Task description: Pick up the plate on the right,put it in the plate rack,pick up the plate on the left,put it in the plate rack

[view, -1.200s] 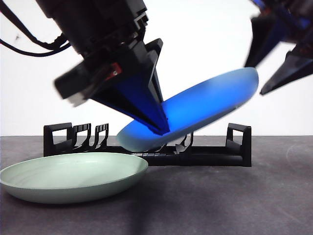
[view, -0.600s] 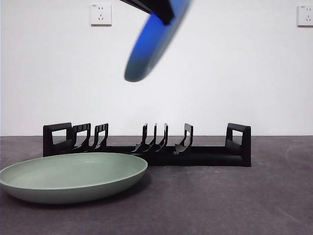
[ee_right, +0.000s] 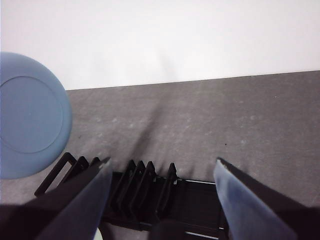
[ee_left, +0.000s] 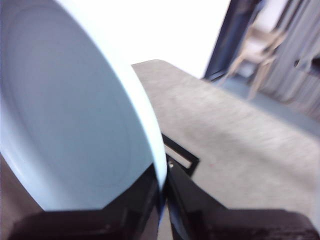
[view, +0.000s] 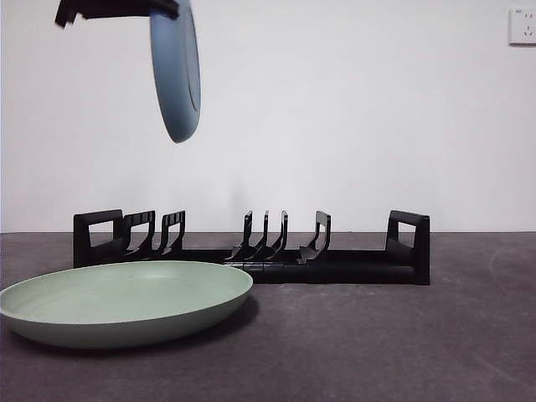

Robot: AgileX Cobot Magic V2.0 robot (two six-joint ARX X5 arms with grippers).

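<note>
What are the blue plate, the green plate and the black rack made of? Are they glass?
Probably not glass. The blue plate, clamped in the left pincer, looks like matte plastic: even colour, soft dull sheen, nothing shows through. The green plate on the table has the same dull, smooth look, so likely plastic or melamine. The plate rack looks like moulded black plastic, slightly glossy on its curved prongs.

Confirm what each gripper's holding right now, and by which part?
The left gripper clamps the blue plate by its rim, hanging on edge above the plate rack. The right gripper is open, holding nothing.
</note>
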